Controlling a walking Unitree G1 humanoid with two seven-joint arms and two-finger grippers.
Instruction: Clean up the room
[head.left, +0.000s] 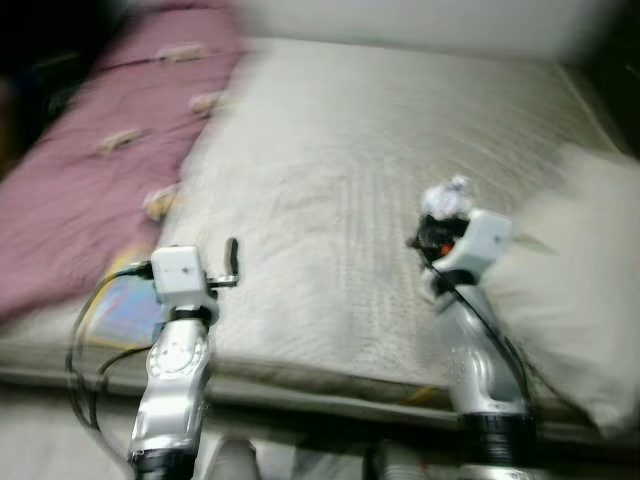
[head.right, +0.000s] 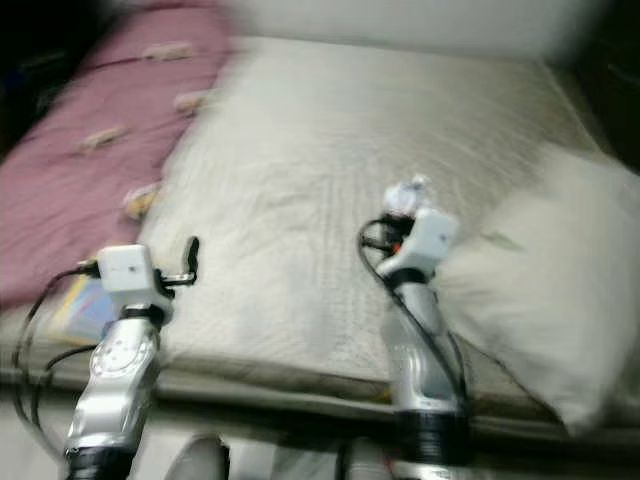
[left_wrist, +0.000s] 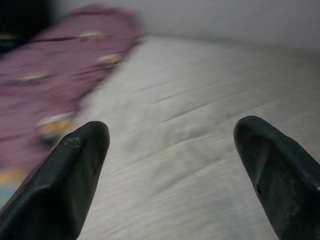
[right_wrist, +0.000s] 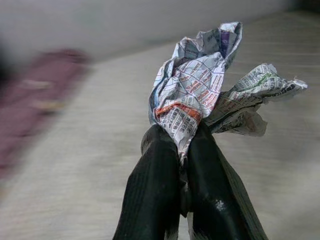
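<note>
A crumpled wad of printed newspaper (right_wrist: 200, 90) sticks out from between the two black fingers (right_wrist: 155, 185) of my right gripper (right_wrist: 181, 145), which is shut on it. In the head views the same paper (head.left: 447, 198) shows as a pale lump above the right wrist, over the cream bed cover (head.left: 330, 180). My left gripper (left_wrist: 172, 150) is open, its fingers (left_wrist: 75, 165) spread wide above the bed cover with nothing between them. In the left eye view that gripper (head.left: 230, 262) hangs over the bed's near left part.
A mauve quilt (head.left: 90, 170) with small pale patches covers the bed's left side. A cream pillow (head.left: 575, 270) lies at the right. A flat blue and yellow item (head.left: 125, 305) sits near the bed's front left corner. All views are blurred by motion.
</note>
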